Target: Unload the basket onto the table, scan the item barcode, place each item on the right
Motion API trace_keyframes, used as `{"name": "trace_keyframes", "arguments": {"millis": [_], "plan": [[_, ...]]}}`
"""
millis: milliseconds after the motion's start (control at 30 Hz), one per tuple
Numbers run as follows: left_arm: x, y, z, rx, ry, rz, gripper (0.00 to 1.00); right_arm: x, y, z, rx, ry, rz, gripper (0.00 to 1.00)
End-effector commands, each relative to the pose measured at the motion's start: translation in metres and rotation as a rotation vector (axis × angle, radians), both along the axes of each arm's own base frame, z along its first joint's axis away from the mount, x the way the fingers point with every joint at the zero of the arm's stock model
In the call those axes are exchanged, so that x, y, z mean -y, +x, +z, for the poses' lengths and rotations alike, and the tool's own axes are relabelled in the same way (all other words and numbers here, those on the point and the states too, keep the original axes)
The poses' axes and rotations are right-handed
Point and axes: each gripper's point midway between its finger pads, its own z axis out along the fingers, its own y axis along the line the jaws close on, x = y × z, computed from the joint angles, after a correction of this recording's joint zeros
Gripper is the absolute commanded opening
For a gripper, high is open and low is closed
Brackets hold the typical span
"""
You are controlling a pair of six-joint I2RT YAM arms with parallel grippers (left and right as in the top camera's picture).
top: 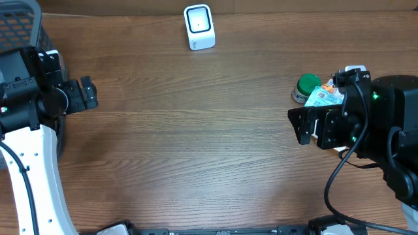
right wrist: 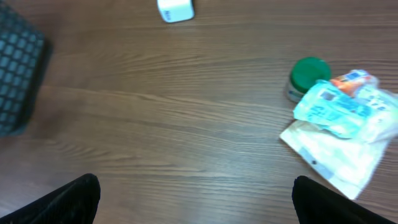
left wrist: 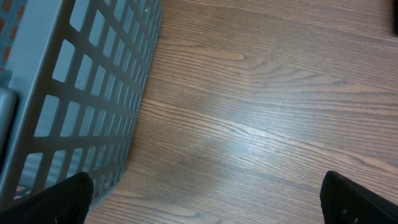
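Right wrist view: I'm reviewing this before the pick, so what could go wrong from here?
1. The blue packet lies on the white pouch, right beside the green-lidded jar; the open right gripper may take two items or knock the jar.
2. The scanner sits far across the table; a soft packet could turn its barcode away in transit.

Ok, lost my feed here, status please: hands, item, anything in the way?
Left hand open, empty, by basket. Right hand open, empty, beside packets and green-lidded jar. Nothing picked up. Scanner at far edge, nothing blocking it.
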Motion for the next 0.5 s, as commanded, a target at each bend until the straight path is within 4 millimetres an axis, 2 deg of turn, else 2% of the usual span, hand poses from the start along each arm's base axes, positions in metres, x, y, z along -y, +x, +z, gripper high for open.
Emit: {"name": "trace_keyframes", "arguments": {"millis": [0, 267, 467], "plan": [[0.003, 0.003, 0.001, 0.006, 0.001, -0.020, 1.00, 0.011, 0.007, 0.010, 0.058, -0.045, -0.050, 1.00], [0.003, 0.003, 0.001, 0.006, 0.001, -0.020, 0.99, 0.024, 0.040, 0.034, 0.252, -0.081, -0.105, 1.00], [0.003, 0.003, 0.001, 0.006, 0.001, -0.020, 1.00, 0.023, 0.040, 0.049, 0.497, -0.064, -0.007, 1.00]]}}
